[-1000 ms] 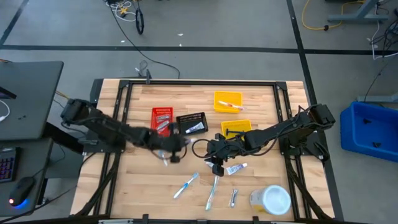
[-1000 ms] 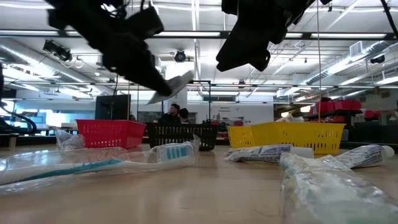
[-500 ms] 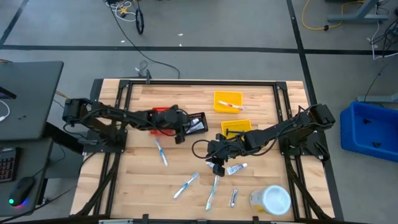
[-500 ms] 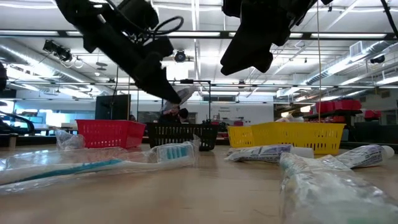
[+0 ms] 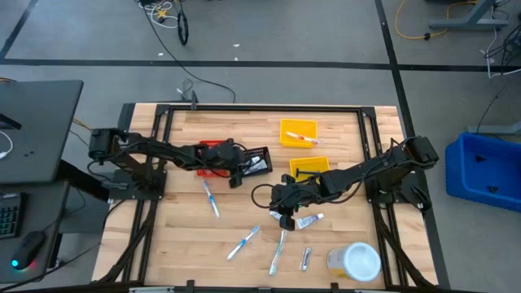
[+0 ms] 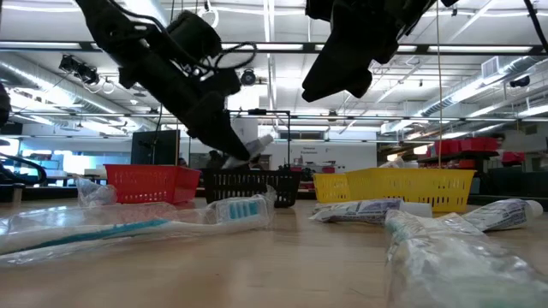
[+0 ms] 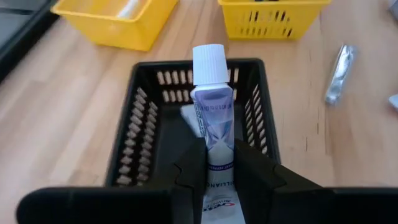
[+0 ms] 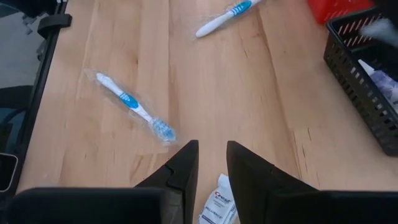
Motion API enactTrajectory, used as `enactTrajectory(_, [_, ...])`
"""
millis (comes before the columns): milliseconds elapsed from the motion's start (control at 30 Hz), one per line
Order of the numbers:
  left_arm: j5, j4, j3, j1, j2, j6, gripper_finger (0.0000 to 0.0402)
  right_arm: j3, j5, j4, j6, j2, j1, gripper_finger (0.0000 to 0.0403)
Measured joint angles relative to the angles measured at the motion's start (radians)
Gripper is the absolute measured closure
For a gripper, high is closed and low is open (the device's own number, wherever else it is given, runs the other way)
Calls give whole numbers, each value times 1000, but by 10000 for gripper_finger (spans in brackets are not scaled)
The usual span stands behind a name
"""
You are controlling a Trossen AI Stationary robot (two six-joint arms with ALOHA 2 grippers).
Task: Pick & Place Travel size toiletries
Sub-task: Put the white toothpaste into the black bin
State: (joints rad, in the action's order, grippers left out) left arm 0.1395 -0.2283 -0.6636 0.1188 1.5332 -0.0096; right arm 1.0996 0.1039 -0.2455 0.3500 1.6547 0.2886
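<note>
My left gripper [image 5: 241, 171] is shut on a small white-and-blue tube [image 7: 211, 106] with a white cap, held over the black bin [image 7: 127, 146]. The bin also shows in the high view [image 5: 259, 153] and holds another white item [image 7: 188, 118]. My right gripper [image 5: 282, 212] hangs open and empty above the table. A second tube [image 8: 216, 205] lies on the wood below its fingers and also shows in the high view [image 5: 310, 220]. Wrapped toothbrushes [image 5: 210, 198] [image 5: 243, 242] [image 5: 278, 252] and a silvery sachet [image 5: 305, 259] lie flat on the table. My left gripper pinches the tube's lower body near its flat end [image 7: 219, 177] between its two fingers. The fingers lie along the tube, whose capped end [image 7: 208, 62] sticks out ahead of them. The tube is lifted clear, above the black bin's open top [image 6: 261, 143].
A red bin [image 5: 213, 148] stands left of the black one, partly under my left arm. Two yellow bins [image 5: 298, 133] [image 5: 310, 166] stand toward the far right. A big jar with a white lid [image 5: 356, 260] stands at the near right. Bare wood lies at the near left.
My left gripper has carried the tube from the table's middle toward the far edge to the black bin, then sunk a little over it. A toothbrush it had covered now shows on the wood. My right gripper has kept still.
</note>
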Motion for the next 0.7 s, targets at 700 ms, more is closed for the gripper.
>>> enactTrajectory(700, [-64,102,-60,42,106,19,324,0,60,148,-153,38,2,246])
